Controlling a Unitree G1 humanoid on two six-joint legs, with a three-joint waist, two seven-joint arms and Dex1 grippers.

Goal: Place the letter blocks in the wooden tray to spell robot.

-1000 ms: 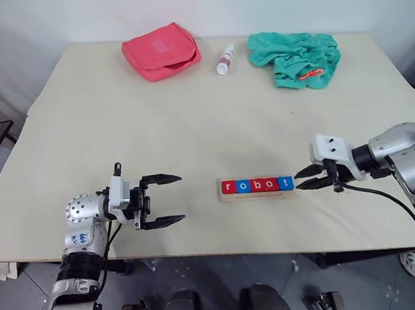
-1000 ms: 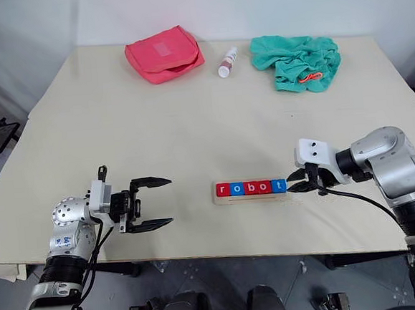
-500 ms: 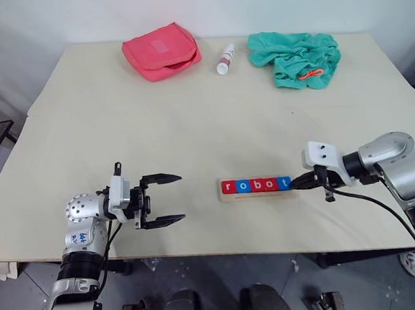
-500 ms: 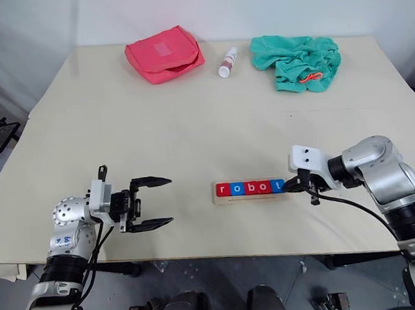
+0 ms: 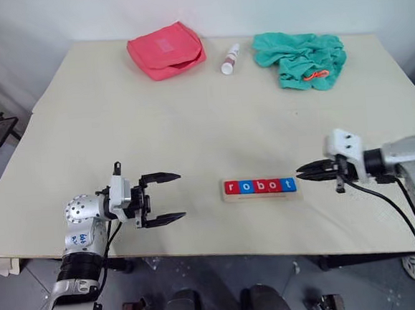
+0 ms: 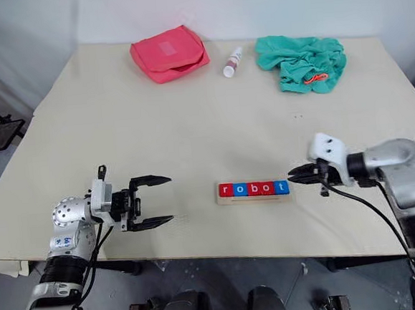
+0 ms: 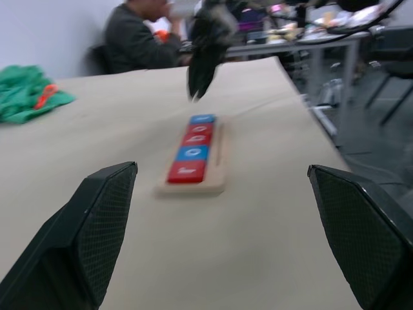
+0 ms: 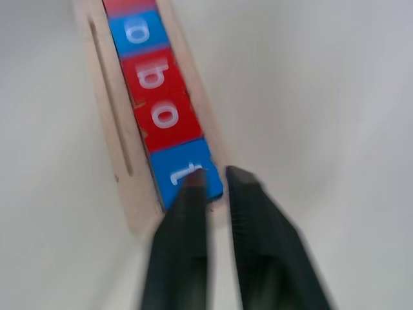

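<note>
The wooden tray point(image 5: 260, 196) lies near the table's front edge. Its letter blocks point(image 5: 259, 186) sit in a row reading r, o, b, o, t: red, blue, red, red, blue. My right gripper point(image 5: 300, 172) hovers just right of the tray's end, pointing at the blue t block point(image 8: 182, 169). Its fingers stand slightly apart with nothing between them. My left gripper point(image 5: 181, 196) waits well to the tray's left, pointing at it, open wide and holding nothing. The left wrist view shows the tray point(image 7: 221, 158) lengthwise and the right gripper beyond it, blurred.
At the table's far side lie a pink pouch point(image 5: 165, 50), a small white bottle point(image 5: 228, 58) and a crumpled teal cloth point(image 5: 302, 58). A person point(image 7: 139, 35) sits in the background beyond the table. The tray is close to the front edge.
My right gripper, shut against the tray's right end half a second ago, has drawn back to the right and parted its fingers a little. The left arm has stayed still.
</note>
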